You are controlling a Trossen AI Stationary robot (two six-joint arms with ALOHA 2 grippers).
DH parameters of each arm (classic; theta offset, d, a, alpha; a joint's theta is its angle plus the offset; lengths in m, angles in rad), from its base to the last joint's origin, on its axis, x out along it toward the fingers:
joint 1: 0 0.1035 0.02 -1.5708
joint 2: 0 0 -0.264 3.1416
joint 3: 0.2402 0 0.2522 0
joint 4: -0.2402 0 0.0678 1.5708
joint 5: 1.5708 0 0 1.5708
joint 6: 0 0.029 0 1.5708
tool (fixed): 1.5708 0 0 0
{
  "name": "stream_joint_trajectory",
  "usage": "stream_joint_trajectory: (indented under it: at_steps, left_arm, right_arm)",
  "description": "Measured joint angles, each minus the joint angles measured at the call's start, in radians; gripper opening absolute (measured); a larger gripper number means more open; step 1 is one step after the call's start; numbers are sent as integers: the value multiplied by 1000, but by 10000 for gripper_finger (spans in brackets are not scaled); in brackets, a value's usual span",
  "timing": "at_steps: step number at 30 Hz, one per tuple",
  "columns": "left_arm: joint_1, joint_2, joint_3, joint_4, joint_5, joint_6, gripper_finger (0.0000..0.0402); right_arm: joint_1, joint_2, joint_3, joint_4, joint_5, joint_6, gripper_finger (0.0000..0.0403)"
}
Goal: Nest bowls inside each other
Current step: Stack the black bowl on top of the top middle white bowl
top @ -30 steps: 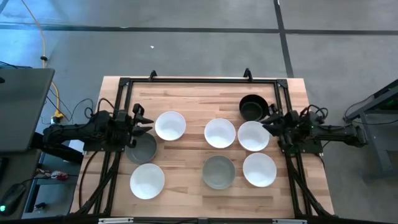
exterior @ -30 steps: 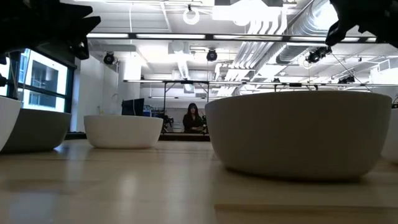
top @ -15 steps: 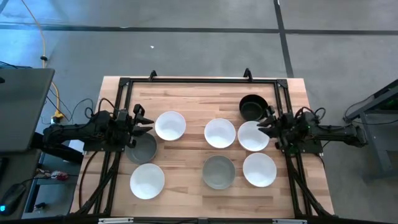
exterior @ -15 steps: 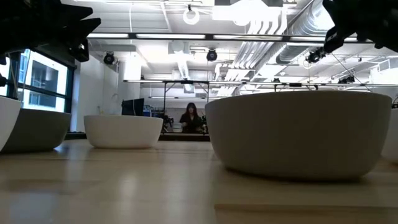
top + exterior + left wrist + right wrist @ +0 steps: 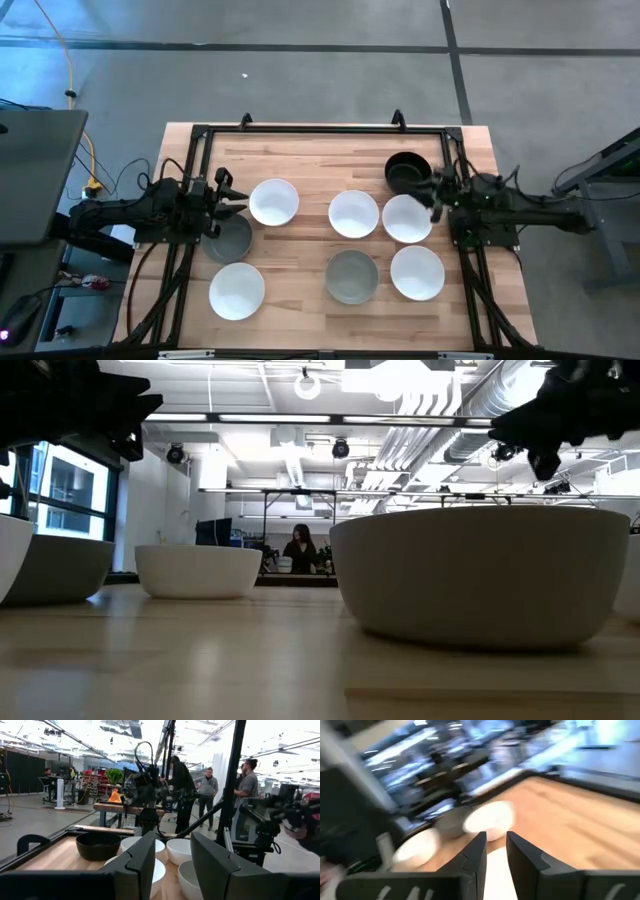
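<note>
Eight bowls stand apart on the wooden table [image 5: 310, 150], each on its base. Five are white [image 5: 273, 201] [image 5: 353, 213] [image 5: 407, 218] [image 5: 417, 272] [image 5: 237, 290], two grey [image 5: 229, 238] [image 5: 352, 276], one black [image 5: 406, 172]. My left gripper [image 5: 228, 195] hovers open at the table's left edge, between the far-left white bowl and the left grey bowl, with nothing between its fingers [image 5: 142, 860]. My right gripper [image 5: 435, 195] hovers at the right edge, beside the black bowl and above the rim of a white bowl. Its fingers [image 5: 475, 855] stand a narrow gap apart and hold nothing.
A black metal frame [image 5: 300, 130] runs along the table's far, left and right sides. Bare wood lies along the far edge and between the two rows of bowls. People stand in the room beyond the table [image 5: 207, 785]. A grey cabinet [image 5: 35, 175] stands left of the table.
My right gripper has come down a little, tipping down to about level, and has rolled at the wrist, staying above the white bowl by the right edge. The bowls and my left gripper have kept still.
</note>
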Motion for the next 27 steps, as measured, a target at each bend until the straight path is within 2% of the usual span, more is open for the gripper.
stream_joint_trajectory:
  at_steps: [3, 8, 11, 15, 19, 25, 27]
  left_arm:
    - [0, 0, 0, 0, 0, -1, 113]
    - [0, 0, 0, 0, 0, -3, 113]
    - [0, 0, 0, 0, 0, -2, 113]
    - [0, 0, 0, 0, 0, 18, 113]
    - [0, 0, 0, 0, 0, 34, 113]
    - [0, 0, 0, 0, 0, 34, 113]
    - [0, 0, 0, -1, 0, 34, 113]
  right_arm:
    - [0, 55, 124, -80, 149, -6, 64]
    - [0, 158, 365, -350, 436, 4, 64]
    - [0, 235, 511, -556, 522, 69, 64]
    - [0, 351, 685, -803, 520, 162, 64]
    - [-8, 478, 833, -1011, 458, 225, 64]
    - [-129, 664, 988, -1301, 339, 265, 64]
    - [-182, 717, 1008, -1358, 333, 243, 64]
